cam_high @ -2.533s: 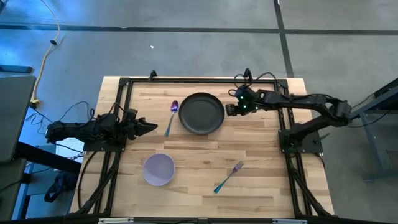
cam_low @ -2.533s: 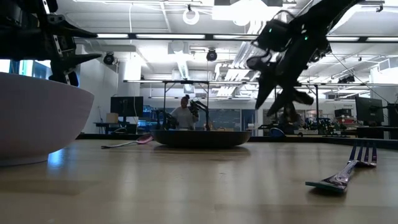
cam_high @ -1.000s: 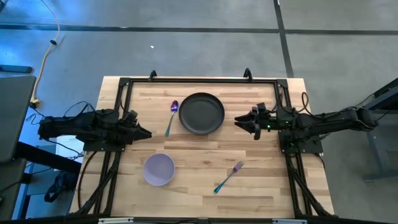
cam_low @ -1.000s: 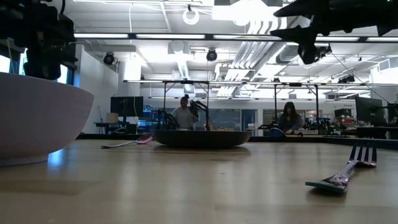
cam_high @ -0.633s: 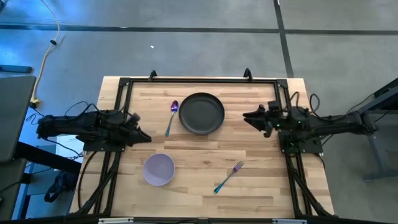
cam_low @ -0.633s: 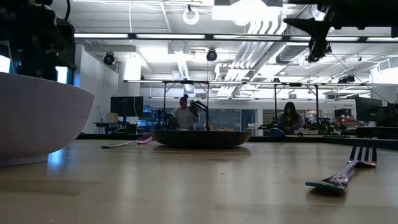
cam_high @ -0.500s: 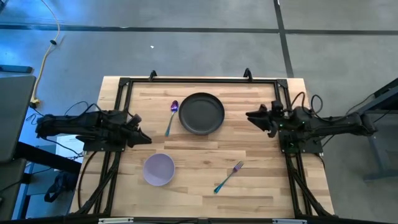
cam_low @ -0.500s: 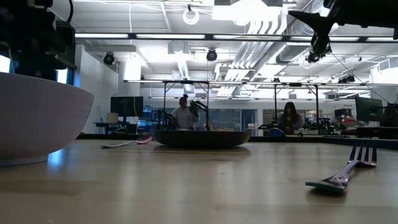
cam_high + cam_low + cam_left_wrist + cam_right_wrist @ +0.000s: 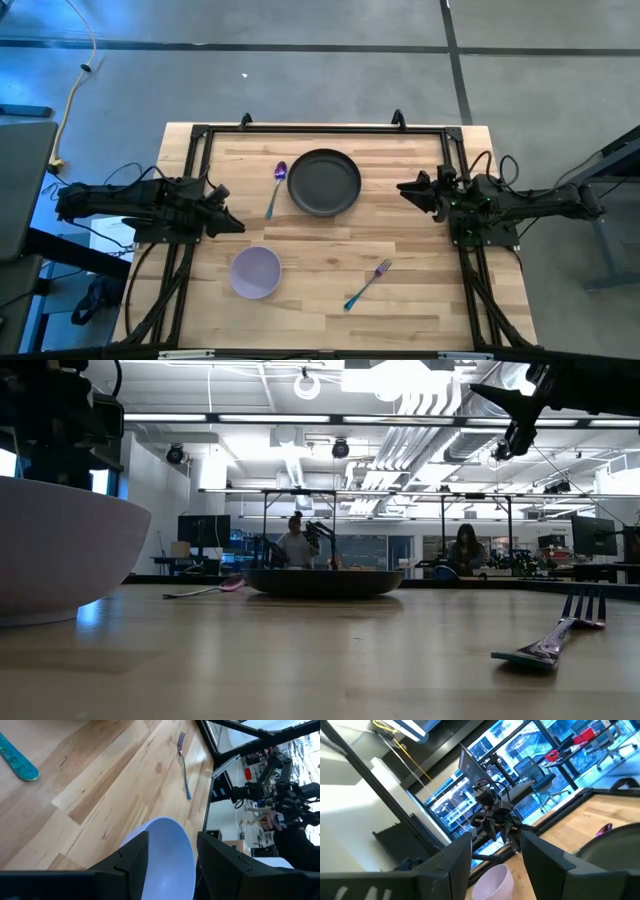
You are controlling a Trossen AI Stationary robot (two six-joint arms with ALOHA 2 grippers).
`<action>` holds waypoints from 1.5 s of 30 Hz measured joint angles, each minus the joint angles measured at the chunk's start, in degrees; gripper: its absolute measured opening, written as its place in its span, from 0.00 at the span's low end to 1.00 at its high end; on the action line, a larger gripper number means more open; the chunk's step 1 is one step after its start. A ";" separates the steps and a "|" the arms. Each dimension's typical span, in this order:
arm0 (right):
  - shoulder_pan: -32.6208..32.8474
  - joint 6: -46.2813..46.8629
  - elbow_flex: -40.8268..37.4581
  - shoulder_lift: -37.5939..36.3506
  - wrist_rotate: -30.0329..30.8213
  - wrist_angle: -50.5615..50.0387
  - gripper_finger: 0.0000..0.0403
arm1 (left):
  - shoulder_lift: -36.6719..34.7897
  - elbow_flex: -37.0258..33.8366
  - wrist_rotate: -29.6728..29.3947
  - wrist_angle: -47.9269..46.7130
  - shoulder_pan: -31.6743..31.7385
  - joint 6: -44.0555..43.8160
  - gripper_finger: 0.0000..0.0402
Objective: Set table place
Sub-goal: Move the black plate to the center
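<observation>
On the table (image 9: 430, 300) a dark grey plate (image 9: 324, 182) lies at the far middle. A purple-headed spoon (image 9: 276, 188) lies flat just left of it. The lavender bowl (image 9: 255, 272) stands on its base at the near left, and the teal-handled fork (image 9: 368, 284) lies flat near the front middle. My left gripper (image 9: 238, 226) hovers open at the left edge, above and just beyond the bowl (image 9: 167, 860). My right gripper (image 9: 404, 187) is open at the right edge, raised well above the table (image 9: 510, 415), right of the plate.
A black frame (image 9: 320, 128) runs along the far edge and down both sides, where the arm bases sit. Bare wood lies between plate, bowl and fork. In the low view, people sit at desks in the room behind.
My right gripper has drawn back from the plate toward the table's right edge, its fingers tipping upward, still open. My left gripper has swung a little toward the near edge. Plate, spoon, bowl and fork have stayed where they were.
</observation>
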 joint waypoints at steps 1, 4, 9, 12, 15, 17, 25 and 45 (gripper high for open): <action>0.00 0.15 0.00 0.00 0.02 0.02 0.40 | 0.00 0.00 0.01 -0.03 0.00 -0.02 0.39; 0.02 1.81 0.00 0.00 -0.02 -0.41 0.40 | 0.00 0.00 0.89 -0.24 0.00 -0.47 0.39; 0.04 3.03 0.00 0.05 -2.49 -3.85 0.40 | 0.26 0.00 3.74 -0.89 0.00 -0.46 0.39; 0.04 1.48 0.00 0.04 -2.73 -3.54 0.40 | 0.26 0.00 3.85 -0.87 -0.02 -0.14 0.39; 0.04 -0.39 0.00 0.04 -2.84 -3.02 0.40 | 0.72 0.00 3.63 -0.77 -0.06 0.41 0.39; 0.04 -1.16 0.00 0.04 -2.84 -2.98 0.40 | 1.76 0.00 3.18 -0.81 -0.67 0.82 0.39; 0.04 -2.19 0.00 0.04 -2.84 -2.97 0.40 | 11.01 3.88 -4.15 -0.81 -10.30 3.59 0.39; 0.00 -5.96 0.04 -6.08 -3.48 -5.65 0.40 | 28.21 11.06 -15.96 -10.32 -24.09 -0.23 0.39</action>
